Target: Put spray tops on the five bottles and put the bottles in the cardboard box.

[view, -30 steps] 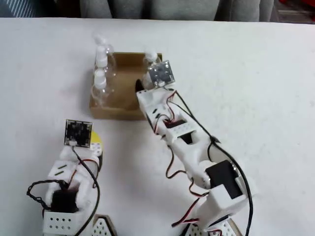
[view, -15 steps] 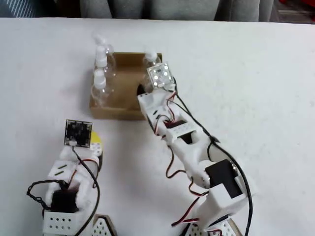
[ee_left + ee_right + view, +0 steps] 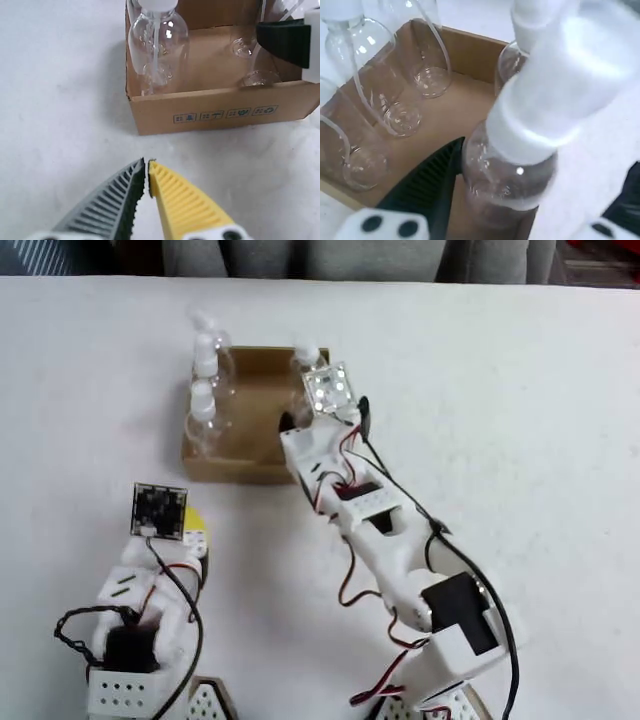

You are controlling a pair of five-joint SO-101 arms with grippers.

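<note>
- Left gripper (image 3: 146, 162): fingers together, holding nothing, low over the table near the box's front wall.
- Box (image 3: 240, 466): bottles (image 3: 204, 398) stand along its left side.
- Right gripper (image 3: 322, 415): fingers apart, either side of a topped bottle (image 3: 510, 185) standing in the box's right corner.

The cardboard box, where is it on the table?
In the high view, the cardboard box sits toward the far side of the table, ahead of the left gripper, with the right gripper over its right end.
</note>
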